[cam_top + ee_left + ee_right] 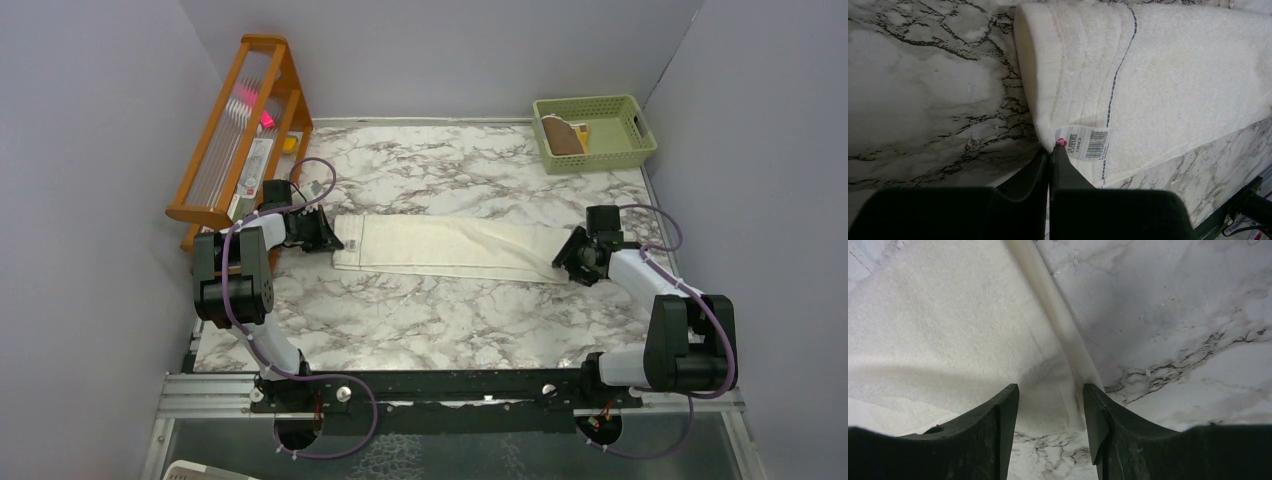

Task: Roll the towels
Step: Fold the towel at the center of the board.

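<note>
So the cream towel (440, 247) lies flat across the bench (420, 320). The left gripper (1049, 149) jaws look pinched on the corner by its label (1087, 143), and the right gripper (1050, 390) jaws sit apart over the other end. I'd start the roll tight, edges aligned.

Marble table (420, 320): cream towel (440, 246) flat across the middle, basket (600, 158) in far right corner, rack (192, 211) at far left edge.

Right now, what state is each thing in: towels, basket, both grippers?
cream towel: folded into a long strip, flat, unrolled.
brown towel: lying in the basket.
basket: upright, holding the brown towel.
left gripper: shut at the cream towel's labelled corner.
right gripper: open, straddling the towel's other end.
</note>
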